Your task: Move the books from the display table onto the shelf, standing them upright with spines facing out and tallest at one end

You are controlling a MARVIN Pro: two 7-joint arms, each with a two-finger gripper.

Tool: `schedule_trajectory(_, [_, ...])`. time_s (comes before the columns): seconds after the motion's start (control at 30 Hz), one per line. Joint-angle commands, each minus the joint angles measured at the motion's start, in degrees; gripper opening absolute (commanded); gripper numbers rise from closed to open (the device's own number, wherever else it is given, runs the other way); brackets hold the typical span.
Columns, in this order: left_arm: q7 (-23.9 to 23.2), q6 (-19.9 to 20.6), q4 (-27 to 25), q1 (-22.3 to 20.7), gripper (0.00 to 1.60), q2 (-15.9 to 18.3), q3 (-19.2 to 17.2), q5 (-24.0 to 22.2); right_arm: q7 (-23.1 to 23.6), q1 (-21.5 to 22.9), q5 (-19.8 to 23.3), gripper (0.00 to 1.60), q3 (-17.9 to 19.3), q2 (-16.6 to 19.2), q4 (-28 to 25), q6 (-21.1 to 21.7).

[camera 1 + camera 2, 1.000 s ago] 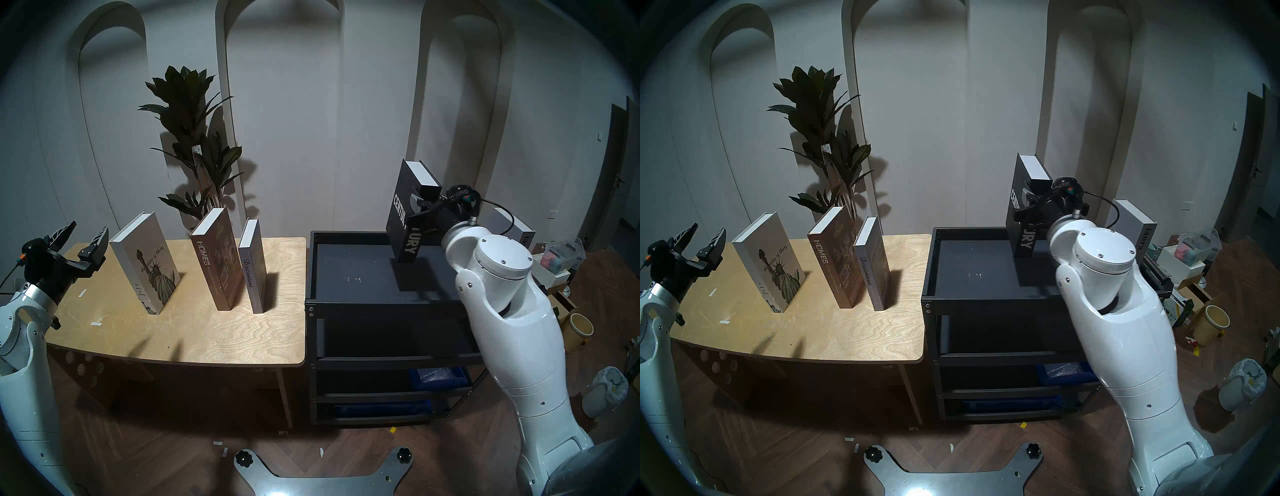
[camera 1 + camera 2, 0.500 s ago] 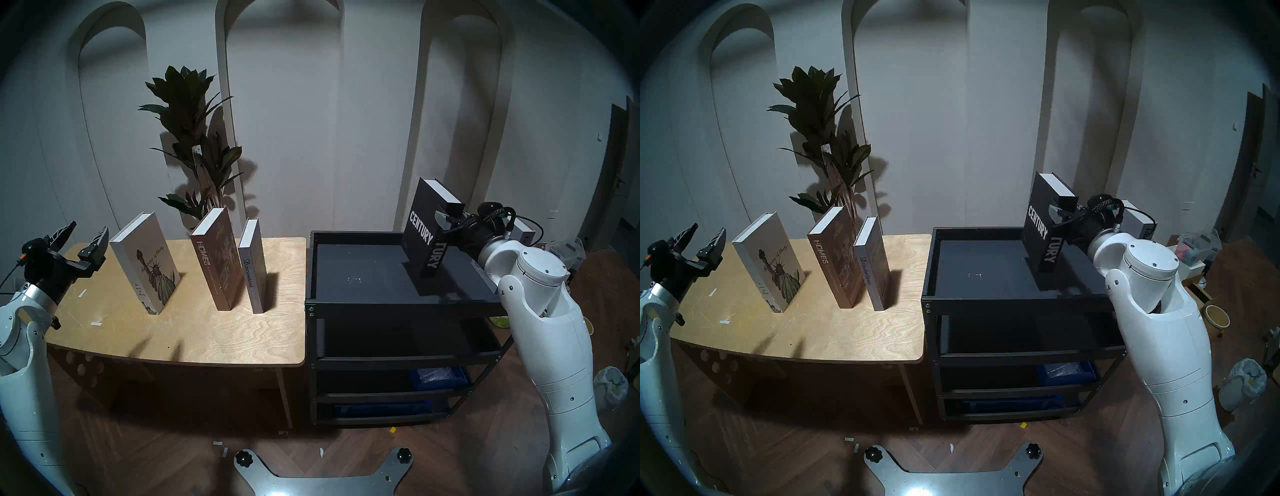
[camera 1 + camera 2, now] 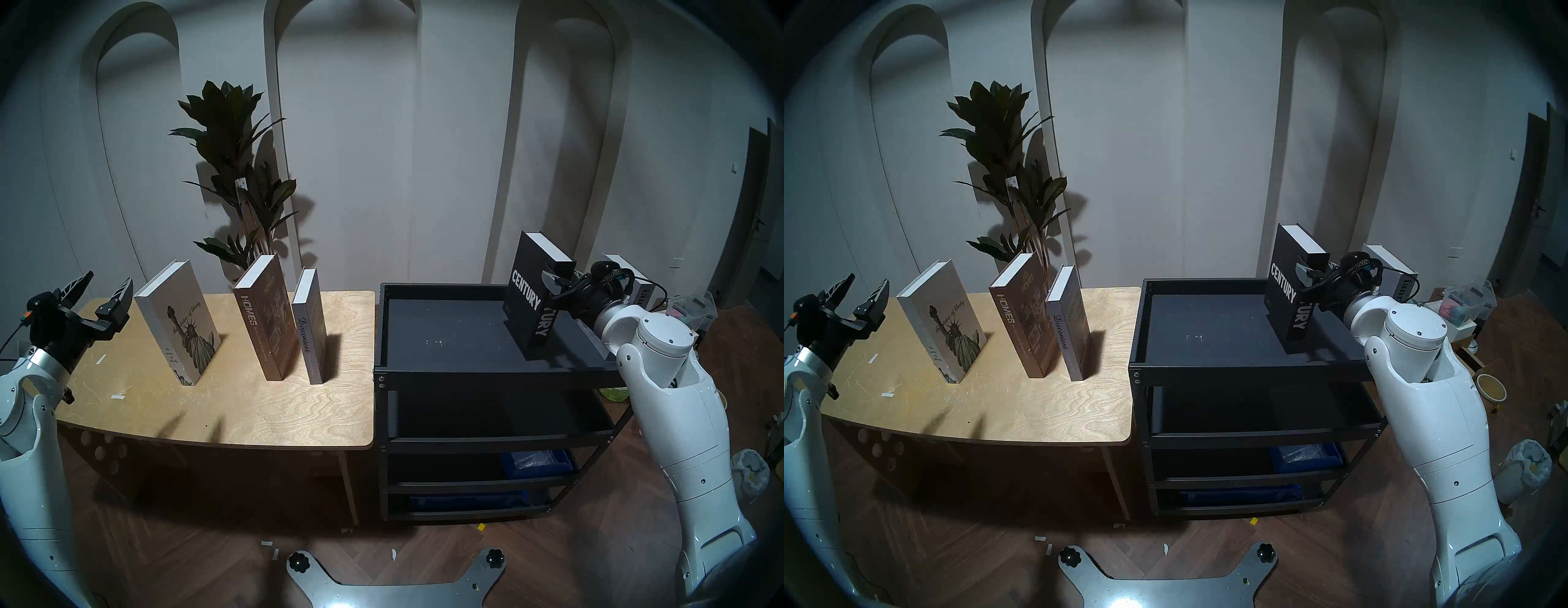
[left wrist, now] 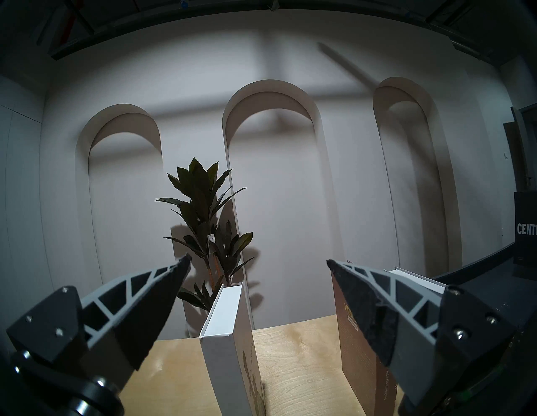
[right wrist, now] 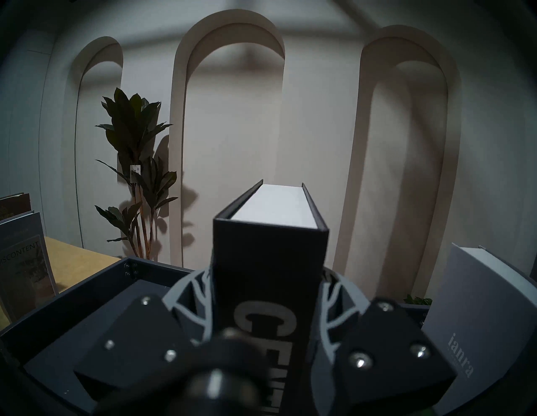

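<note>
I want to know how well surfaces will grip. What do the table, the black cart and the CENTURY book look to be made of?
Table: plywood by the look, pale with a swirling grain and a low sheen, scratched.
Black cart: probably painted metal, matte, with bolted corner posts and a thin rim.
CENTURY book: likely a board hardcover, matte black with white lettering and a white page block; possibly a hollow decorative box.

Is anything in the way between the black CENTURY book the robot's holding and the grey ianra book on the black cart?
Nothing visible. The right gripper clamps the black CENTURY book upright just above the black metal cart's top tray. Only bare tray shows between it and the grey ianra book at the right end.
</note>
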Motion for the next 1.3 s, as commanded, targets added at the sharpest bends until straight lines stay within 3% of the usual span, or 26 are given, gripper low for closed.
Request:
schedule_trajectory(0.0, [0.00,-0.36,-0.68,-0.35,1.60,0.39,-0.29,0.09,1.62,-0.43,0.23,0.00,3.57,2.81,-1.49,-0.95])
schedule_trajectory(0.3, [0.01,-0.37,-0.68,-0.35,1.60,0.39,-0.29,0.10,3.91,-2.47,0.23,0.00,7.64,4.08,0.81,-1.68])
schedule_trajectory(1.27, [0.01,-0.38,-0.69,-0.34,1.60,0.39,-0.29,0.10,6.55,-3.30,-0.43,0.00,10.58,4.73,6.47,-4.57])
